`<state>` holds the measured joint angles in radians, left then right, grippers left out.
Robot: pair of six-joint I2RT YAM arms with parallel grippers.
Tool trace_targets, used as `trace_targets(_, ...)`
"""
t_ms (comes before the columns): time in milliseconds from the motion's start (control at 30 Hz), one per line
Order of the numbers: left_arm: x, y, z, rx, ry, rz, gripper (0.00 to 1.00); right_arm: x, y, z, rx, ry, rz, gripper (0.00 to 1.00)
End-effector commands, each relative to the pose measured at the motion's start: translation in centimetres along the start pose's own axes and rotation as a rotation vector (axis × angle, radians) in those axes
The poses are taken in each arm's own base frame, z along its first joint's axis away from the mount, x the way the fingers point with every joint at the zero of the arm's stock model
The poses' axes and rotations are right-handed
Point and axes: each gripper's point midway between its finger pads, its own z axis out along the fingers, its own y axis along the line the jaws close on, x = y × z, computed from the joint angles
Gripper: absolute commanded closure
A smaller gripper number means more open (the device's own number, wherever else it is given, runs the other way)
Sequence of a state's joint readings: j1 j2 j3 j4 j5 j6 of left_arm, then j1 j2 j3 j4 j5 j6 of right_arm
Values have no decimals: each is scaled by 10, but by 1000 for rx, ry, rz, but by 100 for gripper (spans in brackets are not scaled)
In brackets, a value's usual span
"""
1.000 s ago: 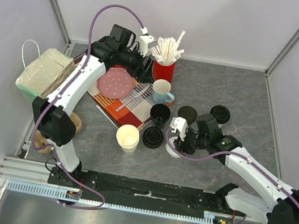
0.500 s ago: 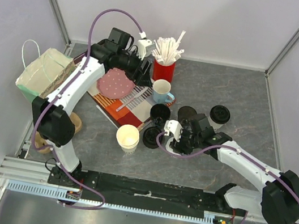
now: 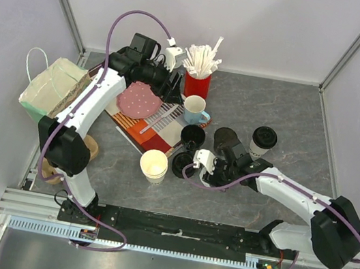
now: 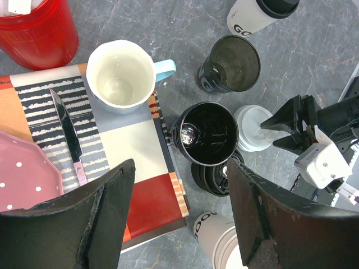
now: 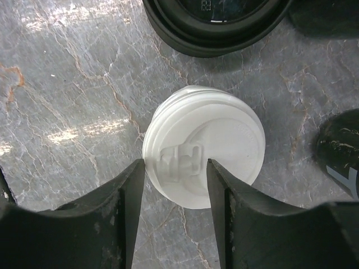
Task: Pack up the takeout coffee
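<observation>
Since a second ago, your right arm has lowered its pincer near the middle of the table (image 3: 293, 119). Your right pincer (image 5: 175, 168) now hangs over a stack of loose white lids. That move has uncovered the black-lidded cup (image 3: 262, 140), which the arm partly hid before. It now stands in full view just behind the arm. Your left arm has shifted only slightly.

The right pincer is partly spread, with one black finger at each side of the top lid's near portion. You cannot tell from here whether either finger touches the lid. The left pincer (image 4: 180, 174) is spread wide with nothing between its fingers, looking down from above.

The top white lid is a round, matt plastic disc with a raised rim and a moulded sip tab. The tab sits off-centre, in the gap between the right fingers. The black-lidded cup stands upright with its long axis vertical and lid up. The black-lidded cup has a white paper wall with dark lettering.

The table is grey with pale marble veins. A loose black lid (image 5: 216, 17), round and ridged, lies just beyond the stack of white lids. Beside it stands a glossy black mug (image 4: 205, 133), empty and open. A light-blue mug (image 4: 120, 75) with a cream inside rests on a striped mat (image 4: 140, 140).
</observation>
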<state>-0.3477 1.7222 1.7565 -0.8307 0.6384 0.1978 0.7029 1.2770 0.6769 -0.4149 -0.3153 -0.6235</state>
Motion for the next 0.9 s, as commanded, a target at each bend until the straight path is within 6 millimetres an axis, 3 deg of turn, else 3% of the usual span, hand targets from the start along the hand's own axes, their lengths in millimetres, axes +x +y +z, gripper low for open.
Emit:
trace_targets(0,-14,-10,-15,28,-58,64,27,-10,-8,0,26,-2,-29,49)
trace_targets(200,-16,-12,-17,41,-61,64,27,-14,-6,-1,17,-7,-23,63)
trace_targets(700,-17,-16,-17,69,-67,65,27,-40,-1,-23,-13,-74,-27,83)
trace_targets(733,-17,-17,-17,71,-66,67,27,-39,-2,-23,-12,-68,-24,82)
trace_targets(867,-17,-17,-17,73,-67,66,27,-38,-8,-20,16,-62,-24,51)
